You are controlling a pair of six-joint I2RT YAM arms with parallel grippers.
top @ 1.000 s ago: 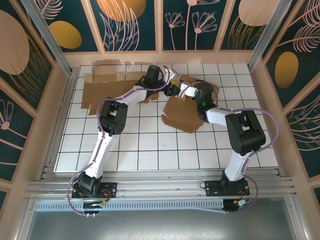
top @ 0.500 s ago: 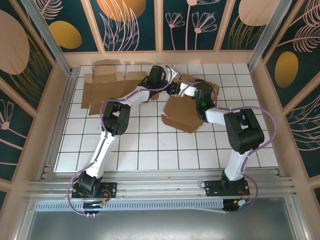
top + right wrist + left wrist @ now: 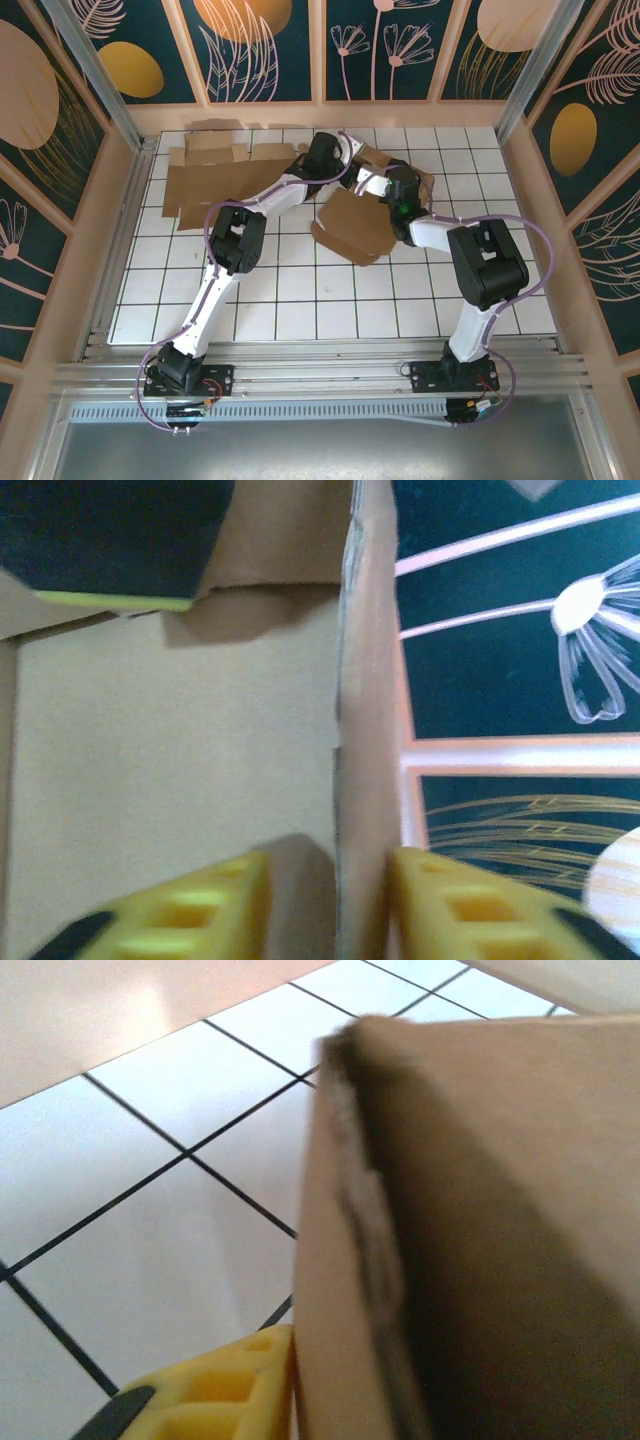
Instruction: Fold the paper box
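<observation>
Tiled table (image 3: 300, 290), flat cardboard (image 3: 210, 180) overhead, right fingers (image 3: 450, 910) astride paper box (image 3: 365, 680) wall

White gridded tabletop (image 3: 300, 300); dark floral wall panels (image 3: 270, 50) around.

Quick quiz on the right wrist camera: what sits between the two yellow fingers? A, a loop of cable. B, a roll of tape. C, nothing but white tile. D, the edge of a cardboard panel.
D: the thin edge of the cardboard panel runs up between the right gripper's yellow fingers, with one finger on each side of it.
</observation>
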